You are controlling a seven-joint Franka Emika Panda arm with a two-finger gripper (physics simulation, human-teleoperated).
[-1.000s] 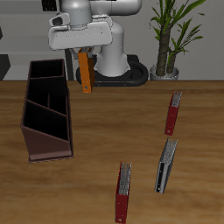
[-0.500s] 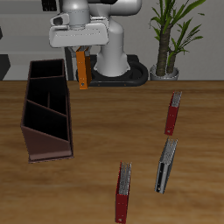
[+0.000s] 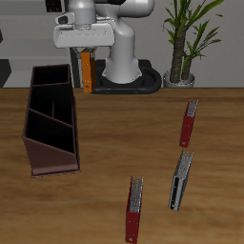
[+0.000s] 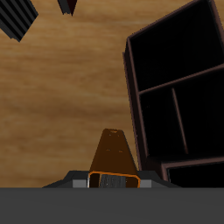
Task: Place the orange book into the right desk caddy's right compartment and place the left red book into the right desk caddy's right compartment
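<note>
— Where is the orange book (image 3: 87, 71) right now?

— Up in the air, hanging upright from the gripper (image 3: 86, 52), which is clamped on its top end. It sits above the back of the desk (image 3: 105, 152), just past the far end of the desk caddy (image 3: 51, 119) and a little to the side of it. From the gripper's own camera the book (image 4: 113, 156) points down toward the wood, with the caddy (image 4: 179, 96) close alongside, its open compartments dark inside.

— So the book isn't in a compartment?

— No, it is clear of the box, touching nothing but the gripper.

— And the caddy itself?

— A long dark brown box lying lengthwise on the desk, dividers inside, its sides sloping down toward the end nearest the front edge.

— What about the red ones?

— One red book (image 3: 189, 123) stands on its edge well across the desk from the caddy, farther back than the others. The other red book (image 3: 134, 209) stands near the front edge, and a dark grey book (image 3: 180, 179) stands just beside it, a bit farther back. None of them touch.

— Anything else around?

— The white robot base (image 3: 124, 57) at the back, and a potted plant (image 3: 186, 38) next to it.
</note>
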